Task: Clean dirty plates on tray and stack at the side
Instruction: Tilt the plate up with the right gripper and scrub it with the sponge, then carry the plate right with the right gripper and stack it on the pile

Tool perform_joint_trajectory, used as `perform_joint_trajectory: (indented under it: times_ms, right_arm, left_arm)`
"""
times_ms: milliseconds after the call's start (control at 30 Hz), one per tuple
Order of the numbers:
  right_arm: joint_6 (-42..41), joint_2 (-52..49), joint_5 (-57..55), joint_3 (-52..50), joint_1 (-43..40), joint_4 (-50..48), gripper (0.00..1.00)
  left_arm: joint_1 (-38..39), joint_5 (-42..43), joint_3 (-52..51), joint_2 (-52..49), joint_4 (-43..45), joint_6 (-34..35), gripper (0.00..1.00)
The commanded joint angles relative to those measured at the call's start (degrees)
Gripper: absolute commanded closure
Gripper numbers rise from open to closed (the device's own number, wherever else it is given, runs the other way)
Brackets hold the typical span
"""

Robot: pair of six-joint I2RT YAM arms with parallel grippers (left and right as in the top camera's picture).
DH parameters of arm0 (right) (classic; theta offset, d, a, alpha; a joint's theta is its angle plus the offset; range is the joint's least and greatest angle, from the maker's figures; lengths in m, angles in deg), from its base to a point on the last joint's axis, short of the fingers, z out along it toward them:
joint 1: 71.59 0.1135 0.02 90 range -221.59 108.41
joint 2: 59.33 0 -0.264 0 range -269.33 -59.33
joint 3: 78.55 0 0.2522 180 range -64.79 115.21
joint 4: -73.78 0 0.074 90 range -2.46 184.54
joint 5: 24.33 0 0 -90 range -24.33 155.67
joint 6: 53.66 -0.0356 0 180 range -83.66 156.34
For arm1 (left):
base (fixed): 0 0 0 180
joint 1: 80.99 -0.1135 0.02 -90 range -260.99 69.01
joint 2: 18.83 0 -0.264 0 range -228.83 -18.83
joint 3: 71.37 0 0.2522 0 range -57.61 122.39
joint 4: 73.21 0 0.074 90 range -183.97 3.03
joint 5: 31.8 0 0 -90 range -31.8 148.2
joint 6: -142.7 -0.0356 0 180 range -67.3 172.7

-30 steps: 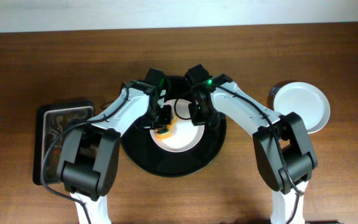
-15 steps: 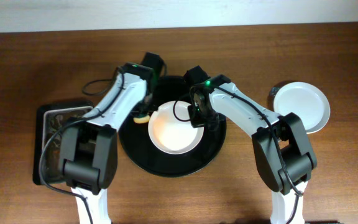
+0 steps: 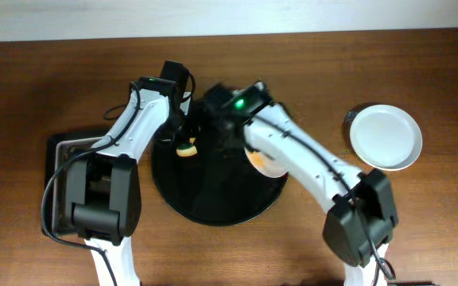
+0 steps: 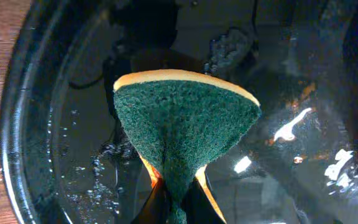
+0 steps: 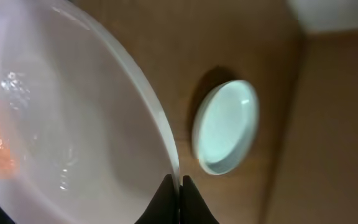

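My right gripper [image 5: 179, 190] is shut on the rim of a white plate [image 5: 67, 124] and holds it tilted above the table; an orange patch shows at the plate's left edge. In the overhead view only a bit of this plate [image 3: 262, 164] shows under my right arm, over the right side of the black tray [image 3: 213, 199]. My left gripper [image 3: 185, 148] is shut on a green-and-yellow sponge [image 4: 182, 130], pinched and folded, over the tray's wet left part [image 4: 55, 124]. White plates [image 3: 385, 137] lie on the table at the right, and they also show in the right wrist view [image 5: 225, 127].
A dark rectangular tray [image 3: 62, 159] lies at the left by my left arm. A small dark object [image 3: 348, 119] peeks from under the plates at the right. The wooden table [image 3: 420, 222] lies all round. The black tray holds water drops.
My right gripper has lifted the plate off the black tray and tilted it. My left gripper has drawn the sponge off the plate, left toward the tray's edge.
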Motion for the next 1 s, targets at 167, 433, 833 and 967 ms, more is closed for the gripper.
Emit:
perform_joint_trajectory:
  times_ms: [167,433,833,967]
  right_arm:
    - [-18.45,1.31,-19.87,1.07,9.64,12.96,0.96]
    - [-21.73,1.33,-20.44,1.07,10.03,15.58,0.96]
    - [-14.36,8.22,8.04,6.51,-2.01,10.95,0.96]
    - [-6.1,15.23,26.47,7.82,-19.06,4.66,0.93]
  left_arm:
    - [-0.5,1.11,1.16,-0.63,-0.04,-2.67,0.93]
    - [-0.5,1.14,1.16,-0.63,-0.04,-2.67,0.93]
    - [-0.5,1.14,1.16,-0.63,-0.04,-2.67,0.93]
    - [-0.5,1.14,1.16,-0.63,-0.04,-2.67,0.93]
